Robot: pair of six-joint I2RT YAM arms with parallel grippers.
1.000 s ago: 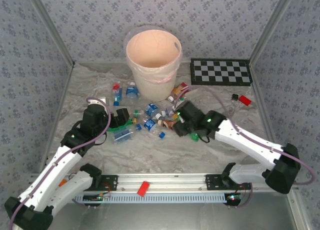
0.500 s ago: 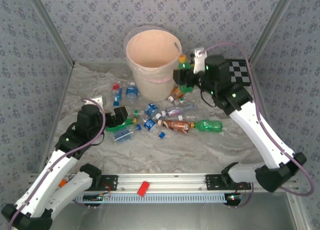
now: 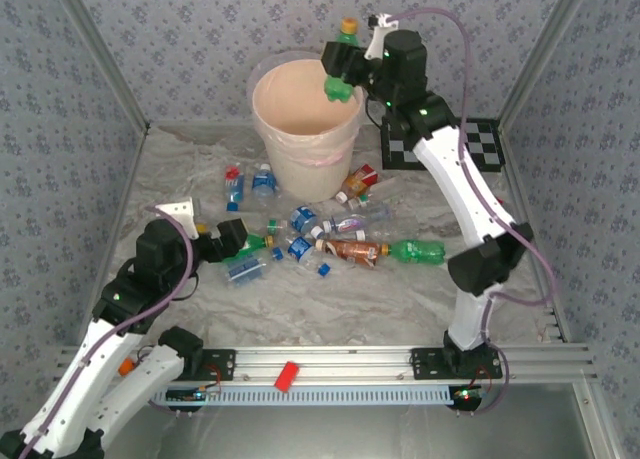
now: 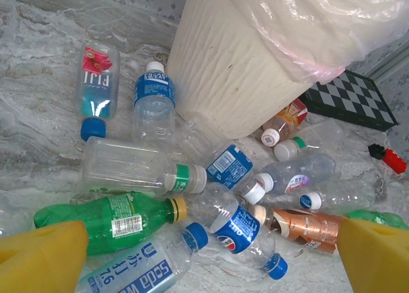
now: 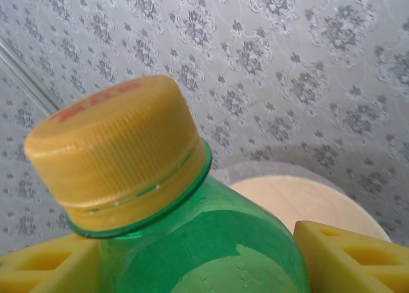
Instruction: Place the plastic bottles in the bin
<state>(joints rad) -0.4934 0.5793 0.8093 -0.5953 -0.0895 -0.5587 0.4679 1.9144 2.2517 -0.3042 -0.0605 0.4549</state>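
Note:
The bin (image 3: 303, 169), a big pale peach bucket with a clear liner, stands at the back of the table. My right gripper (image 3: 345, 71) is raised over the bin's right rim, shut on a green bottle (image 3: 341, 51) with a yellow cap. In the right wrist view that green bottle (image 5: 211, 242) sits between the yellow fingers (image 5: 348, 258), with the bin (image 5: 307, 200) below. Several plastic bottles (image 3: 310, 237) lie in front of the bin, among them a green one (image 4: 96, 219), a Pepsi one (image 4: 246, 228) and a brown one (image 4: 310, 226). My left gripper (image 3: 226, 239) hovers open, empty, over them.
A checkerboard (image 3: 485, 144) lies at the back right, partly under the right arm. A small red block (image 4: 388, 157) sits near it. Another green bottle (image 3: 418, 251) lies at the right end of the pile. Patterned walls close in three sides.
My right arm has carried the green bottle from the pile, past the bin's right side, up over its rim. My left gripper has drawn back slightly to the left, still open.

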